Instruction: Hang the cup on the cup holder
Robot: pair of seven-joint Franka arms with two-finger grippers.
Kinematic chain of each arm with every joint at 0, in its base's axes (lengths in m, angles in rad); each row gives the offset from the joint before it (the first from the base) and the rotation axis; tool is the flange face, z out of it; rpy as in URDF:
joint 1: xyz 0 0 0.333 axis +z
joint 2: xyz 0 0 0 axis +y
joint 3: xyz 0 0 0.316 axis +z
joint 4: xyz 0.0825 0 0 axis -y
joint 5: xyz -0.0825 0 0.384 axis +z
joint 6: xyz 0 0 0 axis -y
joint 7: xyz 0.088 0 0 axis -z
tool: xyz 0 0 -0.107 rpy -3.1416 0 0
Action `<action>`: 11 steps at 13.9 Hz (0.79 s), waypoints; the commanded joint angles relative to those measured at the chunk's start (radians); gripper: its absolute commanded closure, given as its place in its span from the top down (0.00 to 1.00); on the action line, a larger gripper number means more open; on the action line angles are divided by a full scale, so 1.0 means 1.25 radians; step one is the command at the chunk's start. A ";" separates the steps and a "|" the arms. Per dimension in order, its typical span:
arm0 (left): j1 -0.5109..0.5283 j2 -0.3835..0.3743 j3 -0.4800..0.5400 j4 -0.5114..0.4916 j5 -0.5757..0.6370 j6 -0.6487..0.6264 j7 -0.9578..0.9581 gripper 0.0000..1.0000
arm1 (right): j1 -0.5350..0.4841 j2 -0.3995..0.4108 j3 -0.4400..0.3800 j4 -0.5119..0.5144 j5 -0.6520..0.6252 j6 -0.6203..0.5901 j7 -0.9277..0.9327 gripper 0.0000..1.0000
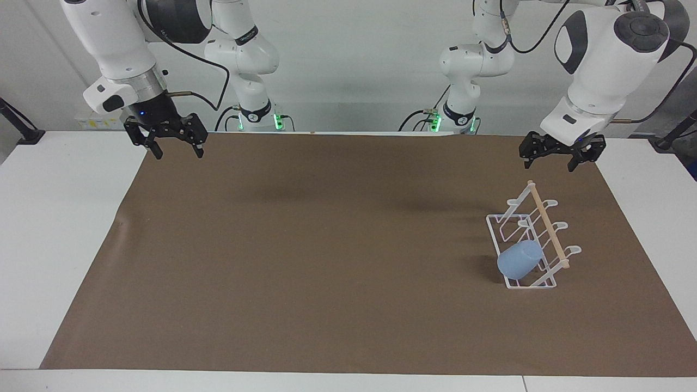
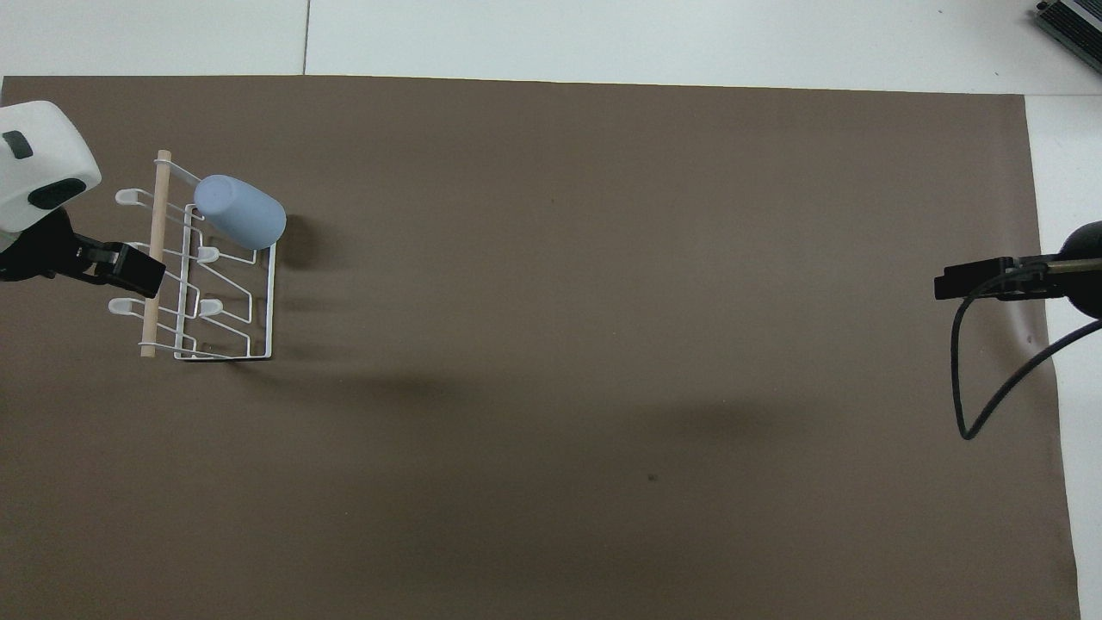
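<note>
Brown paper matting (image 1: 326, 245) covers most of the white table (image 1: 54, 228) that my two arms stand at, with a pale wall rising at my back. Going from my left arm's end of the table toward my right arm's end: my left gripper (image 1: 555, 159) hangs in the air, empty, over the mat about midway between its near and far edges, its two fingers spread apart and pointing down; from overhead it shows as a dark block (image 2: 129, 269) overlapping the wooden dowel of the cup holder, though in the facing view it sits clear above it and touches nothing. Just under it stands the cup holder (image 1: 531, 239), a white wire rack with a rectangular base, slanted prongs and a light wooden dowel along the top. The cup (image 1: 519, 260), a light-blue tumbler, sits tilted over one of the prongs at the end of the rack farthest from me, on the side facing the middle of the table; whether its rim rests on the base wire I cannot quite tell. From there the mat runs bare across the middle. At the other end my right gripper (image 1: 174, 148) waits in the air over the mat, also about midway between its near and far edges, fingers parted and empty.
</note>
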 commanded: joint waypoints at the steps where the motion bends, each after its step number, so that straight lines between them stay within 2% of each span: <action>1: 0.007 -0.031 -0.001 -0.029 -0.016 -0.005 -0.009 1.00 | -0.005 -0.009 0.003 -0.005 -0.004 0.000 0.011 1.00; 7: 0.009 -0.043 0.002 -0.024 -0.041 0.005 -0.010 1.00 | -0.004 -0.009 0.003 -0.005 -0.004 0.000 0.011 1.00; 11: 0.041 -0.043 0.000 -0.015 -0.106 0.002 -0.004 1.00 | -0.005 -0.008 0.003 -0.005 -0.004 0.000 0.011 1.00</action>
